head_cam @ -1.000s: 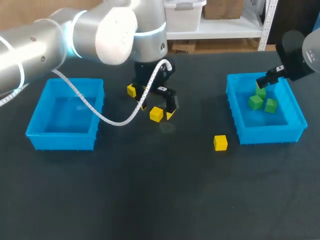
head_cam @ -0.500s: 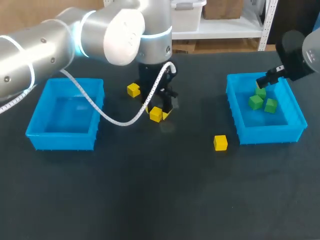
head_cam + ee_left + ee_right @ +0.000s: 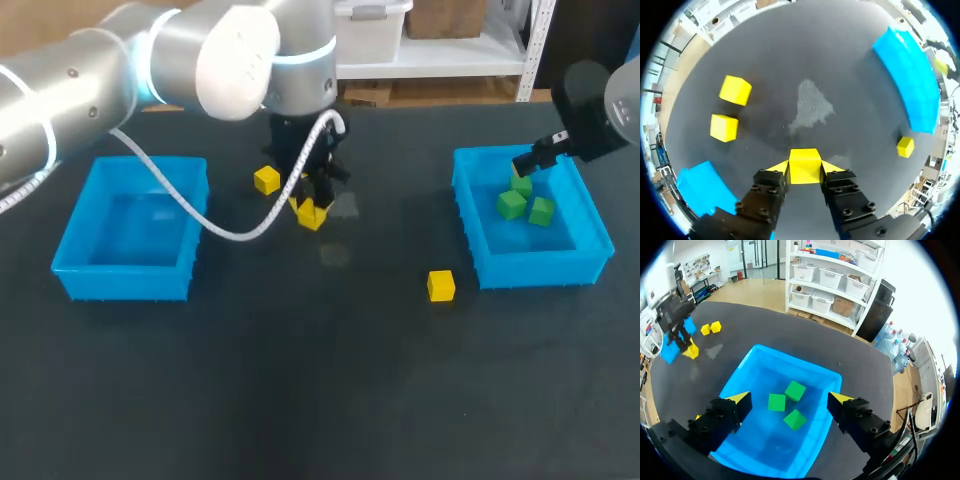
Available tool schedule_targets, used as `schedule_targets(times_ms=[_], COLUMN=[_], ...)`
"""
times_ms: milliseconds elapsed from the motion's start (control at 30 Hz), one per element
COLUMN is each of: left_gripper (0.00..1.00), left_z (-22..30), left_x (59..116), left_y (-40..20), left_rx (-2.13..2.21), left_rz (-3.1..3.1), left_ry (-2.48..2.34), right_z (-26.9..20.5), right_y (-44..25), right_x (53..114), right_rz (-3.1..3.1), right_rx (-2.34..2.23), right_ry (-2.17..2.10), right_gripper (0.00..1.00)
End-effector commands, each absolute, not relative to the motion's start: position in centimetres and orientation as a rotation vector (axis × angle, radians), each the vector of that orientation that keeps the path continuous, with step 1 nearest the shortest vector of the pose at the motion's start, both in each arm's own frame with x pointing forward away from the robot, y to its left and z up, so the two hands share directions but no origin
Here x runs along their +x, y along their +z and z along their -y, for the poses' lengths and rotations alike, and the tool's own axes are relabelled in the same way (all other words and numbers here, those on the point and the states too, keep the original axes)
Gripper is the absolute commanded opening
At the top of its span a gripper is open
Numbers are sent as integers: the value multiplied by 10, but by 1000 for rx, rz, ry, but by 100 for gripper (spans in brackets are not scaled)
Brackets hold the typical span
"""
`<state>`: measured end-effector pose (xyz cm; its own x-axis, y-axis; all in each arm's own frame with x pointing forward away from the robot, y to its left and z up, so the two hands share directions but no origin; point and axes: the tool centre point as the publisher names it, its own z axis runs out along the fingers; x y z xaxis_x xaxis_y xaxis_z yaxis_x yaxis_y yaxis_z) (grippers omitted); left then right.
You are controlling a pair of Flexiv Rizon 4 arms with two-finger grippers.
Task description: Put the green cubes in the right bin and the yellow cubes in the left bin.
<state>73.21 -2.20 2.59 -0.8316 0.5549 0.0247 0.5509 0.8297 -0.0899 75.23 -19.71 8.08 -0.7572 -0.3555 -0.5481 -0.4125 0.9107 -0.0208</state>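
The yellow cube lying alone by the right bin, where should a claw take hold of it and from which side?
Probably from straight above: the yellow cube lies flat, top free. Pinch its near and far faces, since the right bin stands close beside it.

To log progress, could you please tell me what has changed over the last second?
The left gripper closed on the yellow cube and lifted it off the table. The right gripper, the green cubes in the right bin and the loose yellow cube stayed put.
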Motion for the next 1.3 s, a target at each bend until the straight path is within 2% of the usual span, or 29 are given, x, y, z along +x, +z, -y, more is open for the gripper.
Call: schedule_targets(times_ms=[33,200,400,800,1233,1267,1300], left_gripper=[0,0,0,0,0,15,100], left_z=[1,-38,-90,-172,-205,-206,-208], left_x=[731,742,741,705,681,681,683], left_y=[63,103,119,100,76,76,76], left_rx=[-882,-740,-544,-244,-101,-113,-122], left_rz=[3047,3198,3291,3301,3248,3243,3241], left_ry=[206,286,236,112,79,58,53], right_z=[197,197,197,197,197,197,197], right_y=[81,81,81,81,81,81,81], right_x=[751,751,751,751,751,751,751], right_rz=[-2504,-2504,-2504,-2504,-2504,-2504,-2504], right_rx=[-547,-547,-547,-547,-547,-547,-547], right_ry=[132,132,132,132,132,132,132], right_gripper=[100,100,100,100,100,100,100])
